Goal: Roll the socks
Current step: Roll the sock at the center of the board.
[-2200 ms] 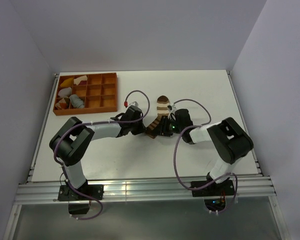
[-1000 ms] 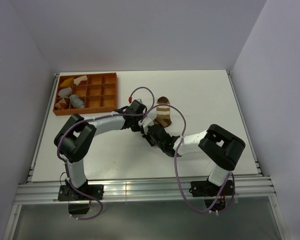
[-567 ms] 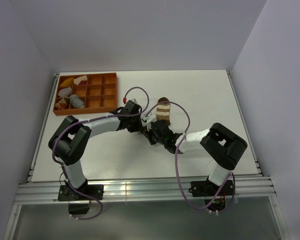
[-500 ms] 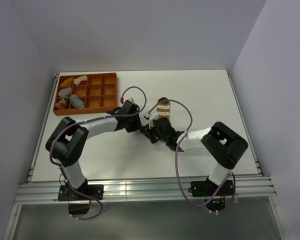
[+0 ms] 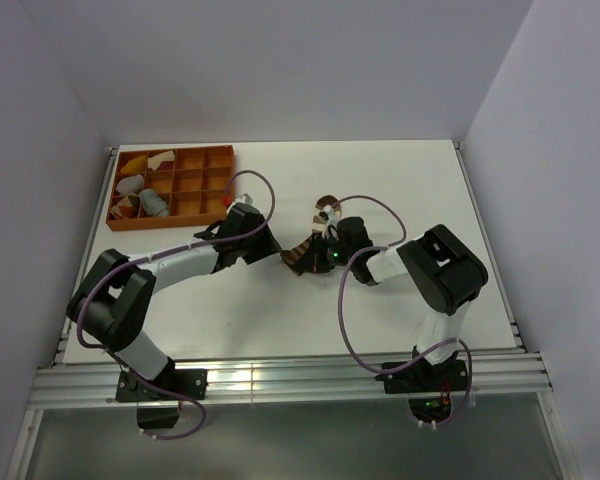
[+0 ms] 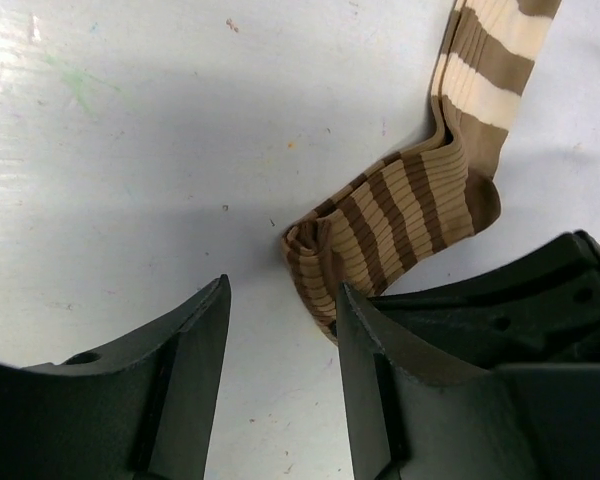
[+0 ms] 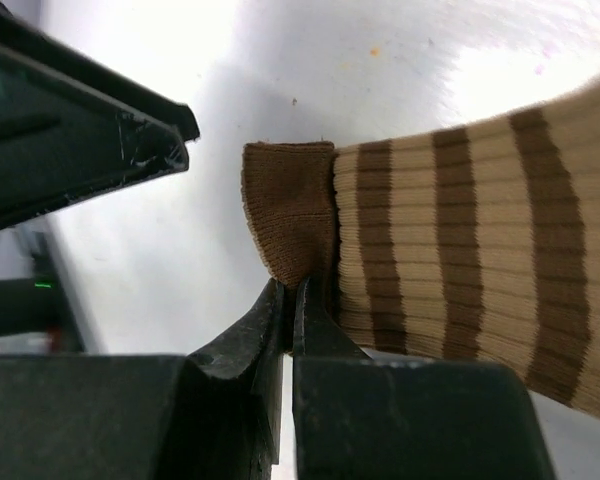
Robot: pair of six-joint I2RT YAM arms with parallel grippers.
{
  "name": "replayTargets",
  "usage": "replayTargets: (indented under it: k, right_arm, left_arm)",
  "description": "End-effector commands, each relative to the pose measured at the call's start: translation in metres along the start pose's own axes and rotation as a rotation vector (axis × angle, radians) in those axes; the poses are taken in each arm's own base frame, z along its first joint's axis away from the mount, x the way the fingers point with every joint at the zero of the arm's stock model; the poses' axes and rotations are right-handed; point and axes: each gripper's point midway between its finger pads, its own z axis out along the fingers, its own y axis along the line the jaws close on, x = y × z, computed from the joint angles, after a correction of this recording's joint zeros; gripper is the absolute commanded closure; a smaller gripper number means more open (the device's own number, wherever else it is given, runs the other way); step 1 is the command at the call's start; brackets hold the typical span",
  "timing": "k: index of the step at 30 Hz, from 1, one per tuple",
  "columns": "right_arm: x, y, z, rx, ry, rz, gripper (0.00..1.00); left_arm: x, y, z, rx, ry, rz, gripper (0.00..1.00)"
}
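Observation:
The brown sock with white stripes (image 5: 313, 240) lies crumpled on the white table between both arms. My right gripper (image 5: 317, 259) is shut on its plain brown end (image 7: 290, 225), and the striped part (image 7: 460, 240) runs off to the right. My left gripper (image 6: 282, 292) stands open just left of the sock's folded edge (image 6: 315, 250), with that edge in view between its fingers. In the top view, the left gripper's tips are right at the sock's edge. A grey sock (image 5: 153, 203) sits bundled in the orange tray.
The orange compartment tray (image 5: 205, 186) stands at the back left and holds yellow and white cloth pieces in its left cells. The right arm's purple cable (image 5: 375, 205) loops over the table behind the sock.
My left gripper has opened, let go of the sock and drawn back to the left. My right gripper has shut on the sock's brown end.

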Motion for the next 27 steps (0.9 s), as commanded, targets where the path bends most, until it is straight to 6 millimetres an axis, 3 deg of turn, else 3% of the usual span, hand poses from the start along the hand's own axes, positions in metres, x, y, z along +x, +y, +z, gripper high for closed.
replayTargets:
  k: [1,3,13,27]
  right_arm:
    - [0.012,0.006,-0.005,-0.095,0.03,0.188,1.0]
    - [0.006,0.003,-0.008,-0.113,-0.002,0.241,1.0]
    - [0.017,-0.015,-0.01,-0.127,-0.004,0.428,1.0]
    - [0.021,-0.026,-0.006,-0.119,0.028,0.497,1.0]
  left_arm:
    - [-0.002,-0.013,0.001,0.061,-0.006,-0.03,0.49]
    - [-0.004,-0.015,0.004,0.075,-0.017,-0.038,0.5]
    - [0.019,-0.02,0.017,0.105,0.054,-0.03,0.54]
    - [0.04,-0.01,0.036,0.07,0.097,-0.016,0.55]
